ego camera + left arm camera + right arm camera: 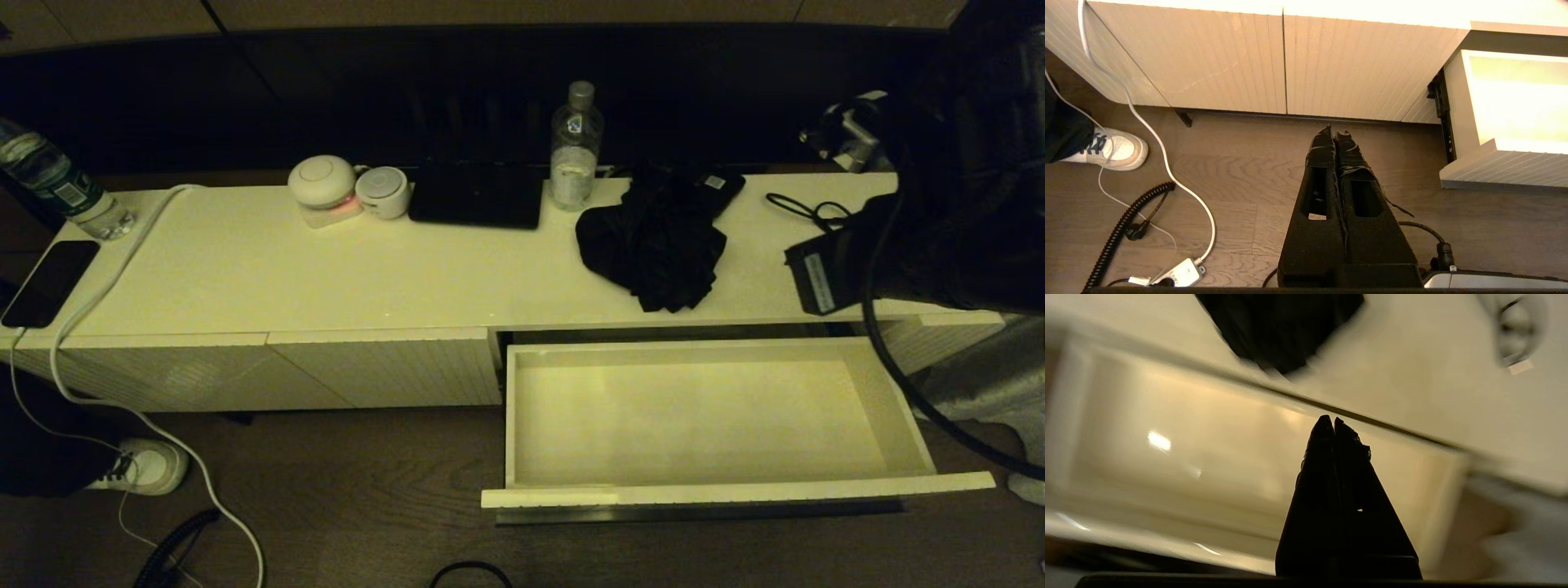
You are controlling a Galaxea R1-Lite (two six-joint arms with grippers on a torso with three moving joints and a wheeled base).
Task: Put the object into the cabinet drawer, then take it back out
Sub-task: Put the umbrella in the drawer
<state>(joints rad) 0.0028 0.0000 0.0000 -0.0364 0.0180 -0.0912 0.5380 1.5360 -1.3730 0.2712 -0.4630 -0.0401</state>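
Observation:
The object, a black crumpled fabric bundle [653, 243], lies on the cabinet top just behind the drawer; its edge also shows in the right wrist view [1282, 330]. The cabinet drawer [522, 408] is pulled fully out, its pale interior bare [1180, 457]. My right gripper [1334, 422] is shut on nothing and hangs over the drawer's inside, apart from the bundle. In the head view only the dark right arm [939, 212] shows, at the right end of the cabinet. My left gripper [1336, 132] is shut and empty, low over the wooden floor before the closed ribbed panels, left of the drawer [1457, 102].
On the cabinet top stand a water bottle [576, 147], a flat black slab [478, 196], two white round devices [324, 184], a small labelled black device [718, 186] and a thin black cable [804, 211]. A phone [51, 282], white cord [106, 286] and someone's shoe [147, 465] lie left.

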